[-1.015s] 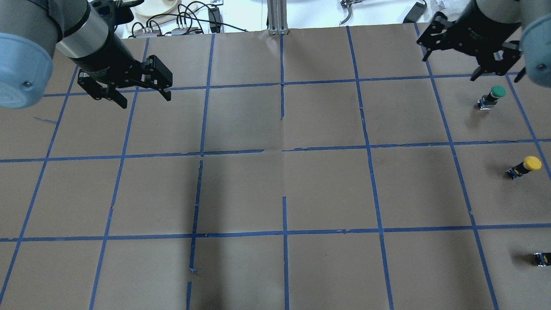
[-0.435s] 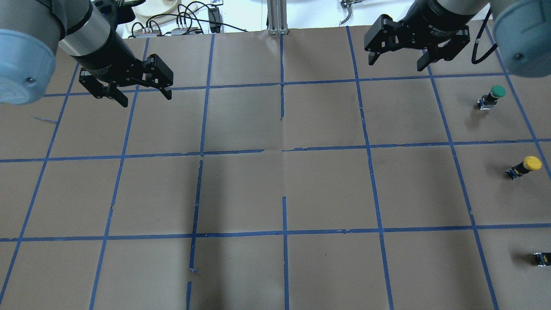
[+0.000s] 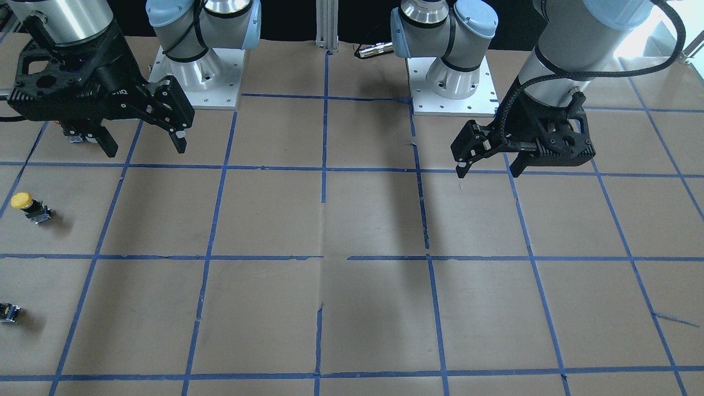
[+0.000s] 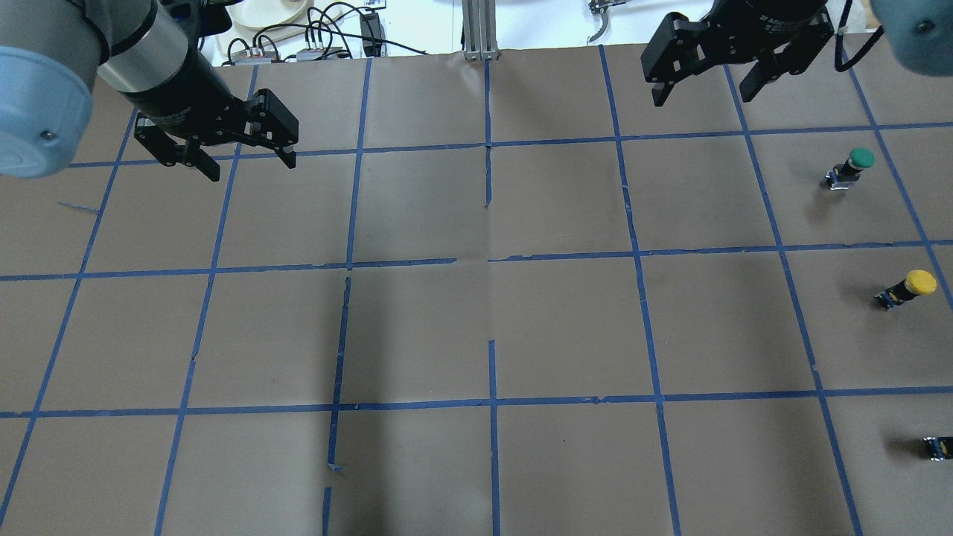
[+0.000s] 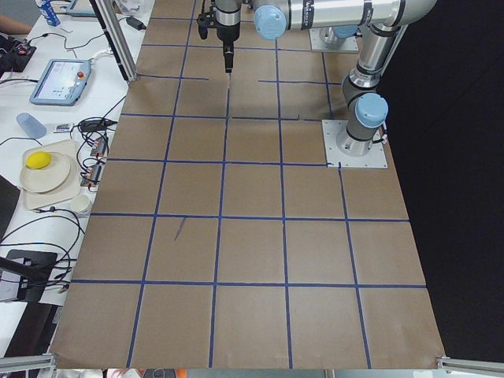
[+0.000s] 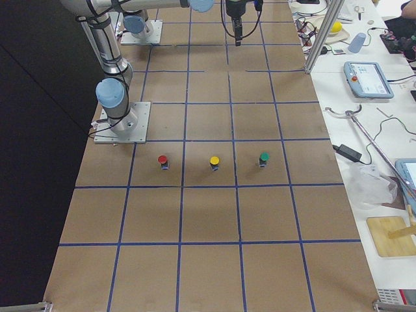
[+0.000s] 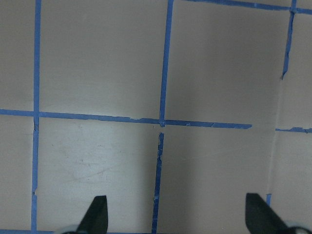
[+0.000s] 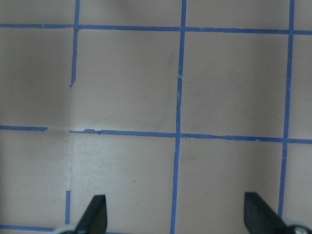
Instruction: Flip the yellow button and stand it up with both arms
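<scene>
The yellow button (image 4: 908,288) stands on the brown paper at the right side of the overhead view, cap up as far as I can tell. It also shows in the front-facing view (image 3: 26,204) and the exterior right view (image 6: 213,162). My right gripper (image 4: 701,100) is open and empty, high over the far squares, well away from the button; it also shows in the front-facing view (image 3: 147,151). My left gripper (image 4: 253,170) is open and empty at the far left, and it shows on the right of the front-facing view (image 3: 488,173). Both wrist views show only paper and tape between open fingertips.
A green-capped button (image 4: 851,167) stands beyond the yellow one and a red-capped button (image 6: 162,160) stands nearer the robot. The table (image 4: 566,327) is covered in brown paper with a blue tape grid. Cables and a plate (image 4: 272,11) lie past the far edge.
My right gripper has swung left and away from above the green button toward the far middle squares. The left gripper has barely moved. The buttons have not moved.
</scene>
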